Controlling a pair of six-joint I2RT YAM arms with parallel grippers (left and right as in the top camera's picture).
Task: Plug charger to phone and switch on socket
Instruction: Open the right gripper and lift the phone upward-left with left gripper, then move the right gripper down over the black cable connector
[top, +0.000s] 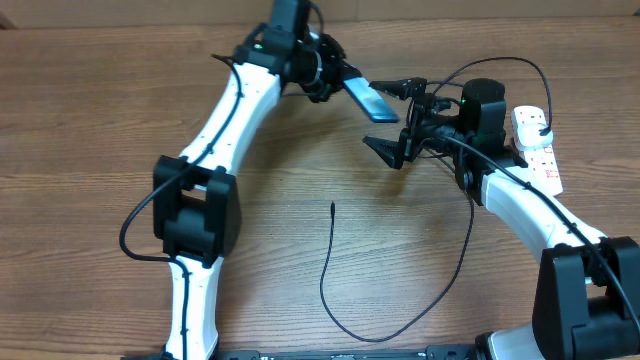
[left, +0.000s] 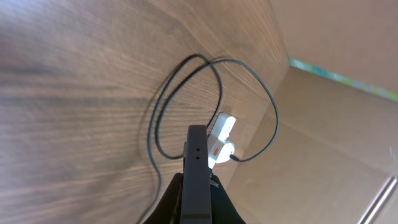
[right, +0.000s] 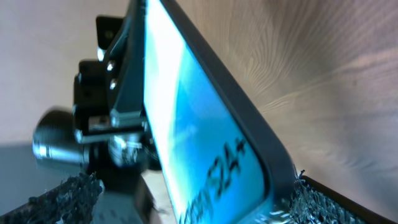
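**Blue phone screen fills the view**

The phone (right: 186, 124) slants across the picture, its cyan screen lit, with dark text near its lower end. The right gripper (right: 193, 200) stands wide apart around that end. The left gripper (right: 118, 118) clamps the far end. Wooden table (right: 336, 74) lies behind.

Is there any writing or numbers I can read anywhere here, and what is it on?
On the phone: dark characters, seemingly "24", the rest skewed and blurred.
On the power strip: red markings, too small to read.
No other text shows.
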